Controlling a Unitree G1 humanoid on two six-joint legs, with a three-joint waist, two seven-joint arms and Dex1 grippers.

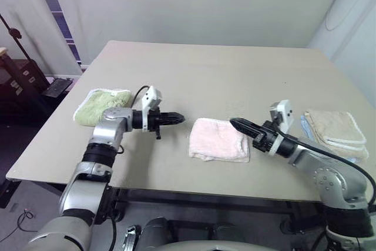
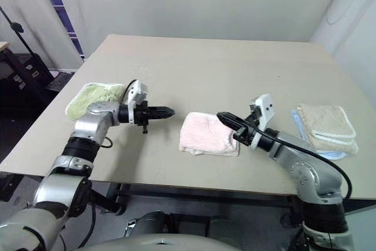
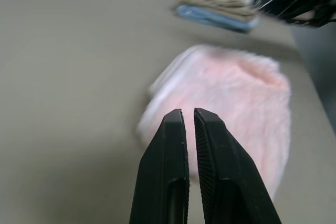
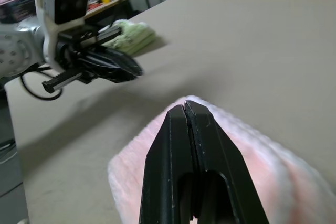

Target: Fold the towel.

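Pink towel [image 1: 218, 139] lies folded into a compact pad on the counter [image 1: 223, 74], between the two sets of jaws and touching neither. Left gripper [image 1: 176, 119] hangs just off the towel's one side, jaws nearly shut with a thin slit, empty. Right gripper [image 1: 238, 124] hangs over the opposite edge, jaws fully shut, empty. Fold looks done; step in hand reads as release and clearing away. Next move probably calls for pulling both arms away without snagging the pad. Head views show the green towel [image 1: 101, 106] behind the left gripper; left wrist view shows the beige-and-blue stack [image 3: 220, 4] past the towel instead.
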